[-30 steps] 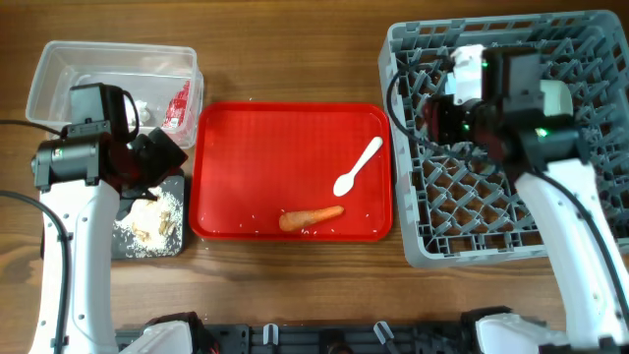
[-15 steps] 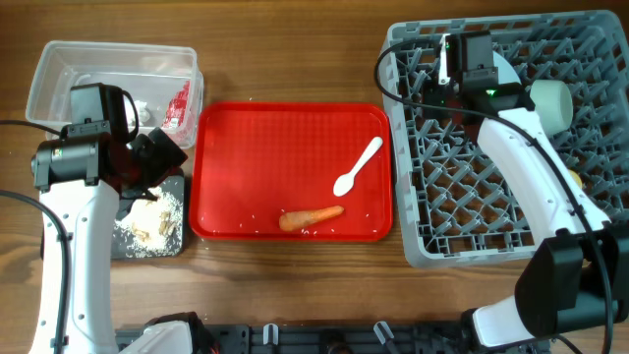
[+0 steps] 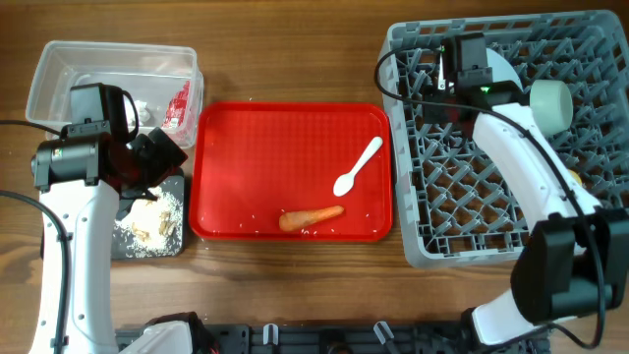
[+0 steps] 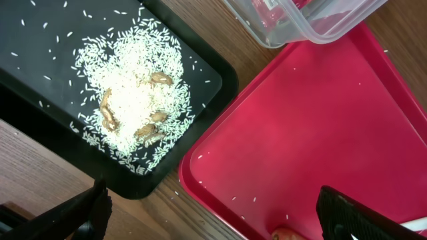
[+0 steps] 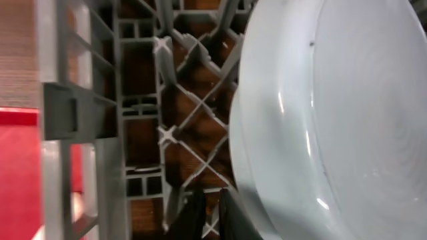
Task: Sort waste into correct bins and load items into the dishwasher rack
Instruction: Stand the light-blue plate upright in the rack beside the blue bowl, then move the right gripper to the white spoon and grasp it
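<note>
Your left end effector [image 4: 212, 201] gapes wide, rice [image 4: 137, 107] on the black tray [image 4: 40, 60] ahead-left. For your right end effector [image 5: 210, 213], just beside the light blue plate [image 5: 333, 113], I cannot tell.

Left pincer [image 4: 223, 213] gapes wide, pointing down from a bent arm at the left; right pincer [image 5: 210, 217] nearly closed, arm stretched far

Left arm [image 3: 69, 246]: white links, black joint housings, thin black cable [image 3: 15, 195] trailing off.
Right arm [image 3: 531, 167]: white links, black joints, small green light [image 3: 485, 90] near the wrist, looping black lead [image 3: 378, 74].
Left gripper [image 4: 212, 197]: black wedge-shaped fingers [image 4: 350, 212].
</note>
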